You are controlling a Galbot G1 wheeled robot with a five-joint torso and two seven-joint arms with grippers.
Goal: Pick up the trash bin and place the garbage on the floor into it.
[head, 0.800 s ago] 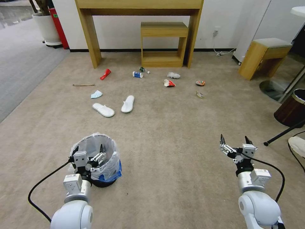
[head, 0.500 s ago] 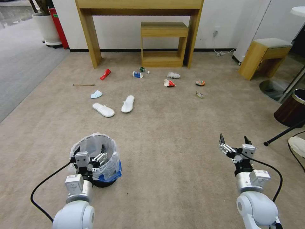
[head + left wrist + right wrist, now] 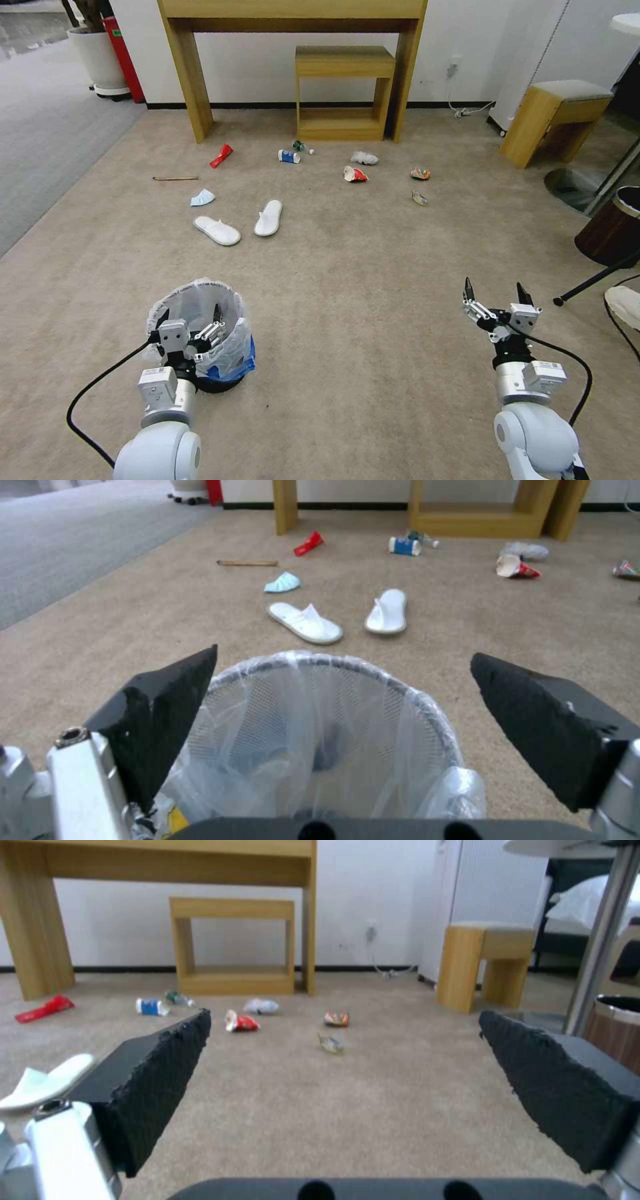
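A: Looking like a hotel room to me?
B: Yep, beige carpet (image 3: pixel 347 280) is covering most of the floor, disposable slippers (image 3: pixel 217 230) are lying around, a wooden table (image 3: pixel 293 10) and stool (image 3: pixel 553 117) are standing there, bed (image 3: pixel 587 905) is peeking in.

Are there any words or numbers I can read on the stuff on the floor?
None can be read.
Blue-and-white cup: print too small to read.
Red-and-white paper cup: print too blurred to read.
Small black-and-white label on the left gripper: too small to read.
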